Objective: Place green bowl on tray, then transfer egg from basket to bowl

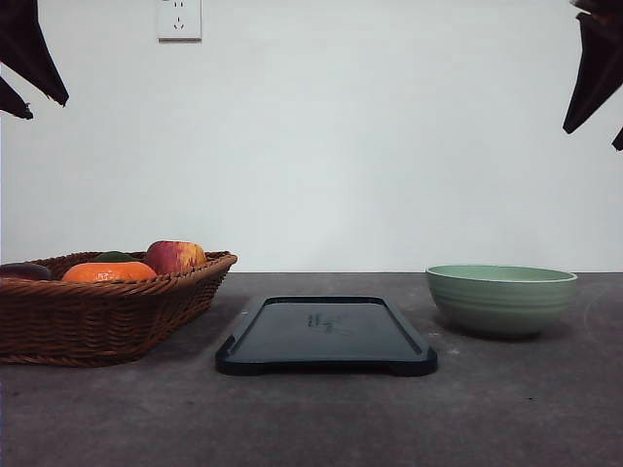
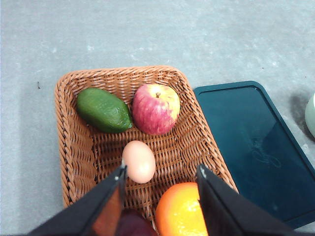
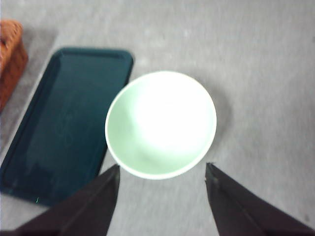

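Tray (image 1: 326, 336) sits closest in the front view, lower centre of frame, one flat black tray, bare on top, on the grey table (image 1: 311, 418). One green bowl (image 1: 501, 299) stands on the table at right of the tray, near it but not touching, upright, nothing inside. One wicker basket (image 1: 97, 316) at left of frame, just beside the tray's left edge.

Left wrist view, basket contents counted: one egg (image 2: 139, 161) on the basket floor near the middle, one red-yellow apple (image 2: 156, 108), one green avocado-like fruit (image 2: 104, 110) touching the apple, one orange fruit (image 2: 180, 211) at lower centre, one dark purplish item (image 2: 132, 225) at the bottom edge, too cropped to identify. Five items total.

Left claw (image 2: 161, 176) released, jaws spread, hanging over the basket with the egg just beside its left finger in frame. Right claw (image 3: 162, 172) released too, jaws wide apart, over the green bowl's near rim, holding nothing. Both arms show as dark shapes in the upper corners of the front view. One wall socket (image 1: 179, 18) upper left
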`<state>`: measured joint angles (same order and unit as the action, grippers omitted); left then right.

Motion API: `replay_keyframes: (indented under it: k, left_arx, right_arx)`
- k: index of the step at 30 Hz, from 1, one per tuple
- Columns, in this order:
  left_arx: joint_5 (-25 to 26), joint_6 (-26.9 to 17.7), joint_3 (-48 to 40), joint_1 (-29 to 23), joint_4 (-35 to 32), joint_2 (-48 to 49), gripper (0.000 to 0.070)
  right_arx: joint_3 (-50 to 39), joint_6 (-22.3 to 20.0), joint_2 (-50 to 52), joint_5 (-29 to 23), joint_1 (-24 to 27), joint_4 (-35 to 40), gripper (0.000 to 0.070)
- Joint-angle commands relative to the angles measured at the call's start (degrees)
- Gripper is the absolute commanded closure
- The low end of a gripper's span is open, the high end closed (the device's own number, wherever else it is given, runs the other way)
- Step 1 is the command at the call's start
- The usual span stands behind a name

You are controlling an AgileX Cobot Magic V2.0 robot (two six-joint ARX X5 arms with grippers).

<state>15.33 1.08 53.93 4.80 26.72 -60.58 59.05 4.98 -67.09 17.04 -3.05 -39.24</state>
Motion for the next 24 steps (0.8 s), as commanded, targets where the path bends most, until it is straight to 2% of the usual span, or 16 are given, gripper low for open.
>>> replay_keyframes:
  k: [1,5,13,24]
  left_arx:
    - [0.33,0.14,1.18,0.15,-0.96,-0.46,0.0417]
    - [0.33,1.22,1.18,0.15,-0.96,-0.46,0.0417]
    - [0.33,1.31,1.18,0.15,-0.96,-0.46,0.0417]
    - [0.33,1.36,1.18,0.37,-0.96,-0.46,0.0419]
  right_arx:
    - [3.62,0.25,-3.61,-0.80,-0.09,-3.66,0.0364]
    - [9.84,-0.49,-10.53,-1.09,-0.09,-7.57,0.0364]
    - [17.33,-3.13,-22.77,-2.55,-0.09,-7.99,0.0365]
    - [19.80,-5.01,-32.77,-5.16,0.09,-7.22,0.0380]
